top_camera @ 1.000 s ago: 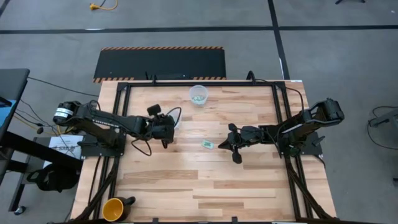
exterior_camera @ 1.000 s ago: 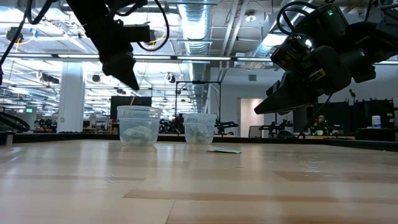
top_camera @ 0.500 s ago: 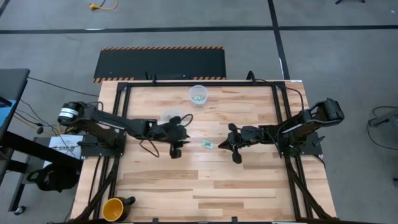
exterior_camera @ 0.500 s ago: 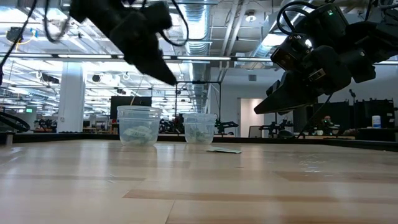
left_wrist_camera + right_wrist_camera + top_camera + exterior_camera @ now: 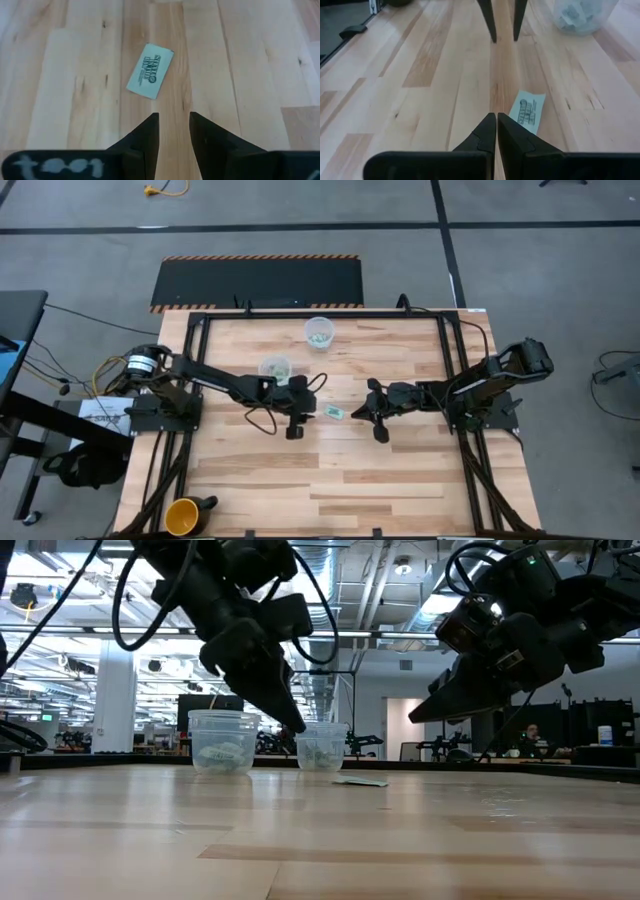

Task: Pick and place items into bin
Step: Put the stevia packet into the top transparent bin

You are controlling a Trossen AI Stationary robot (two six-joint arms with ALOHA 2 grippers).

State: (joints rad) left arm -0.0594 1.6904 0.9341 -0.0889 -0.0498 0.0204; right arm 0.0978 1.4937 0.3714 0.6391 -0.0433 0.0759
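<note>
Left gripper (image 5: 172,132) hovers with jaws parted and empty, just short of the packet (image 5: 150,71), which lies flat on the table (image 5: 330,470) between both grippers. Centre the jaws over the packet, descend, then close on its edges. Right gripper (image 5: 495,129) waits closed nearby. Since the earlier frame, the left arm has advanced from beside the bin (image 5: 274,367) toward the packet.

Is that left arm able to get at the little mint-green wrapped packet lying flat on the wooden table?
Probably yes. The left gripper hangs just short of the mint-green wrapped packet with its fingers open, and only bare wooden table lies between. The right gripper, shut, waits on the packet's other side.
</note>
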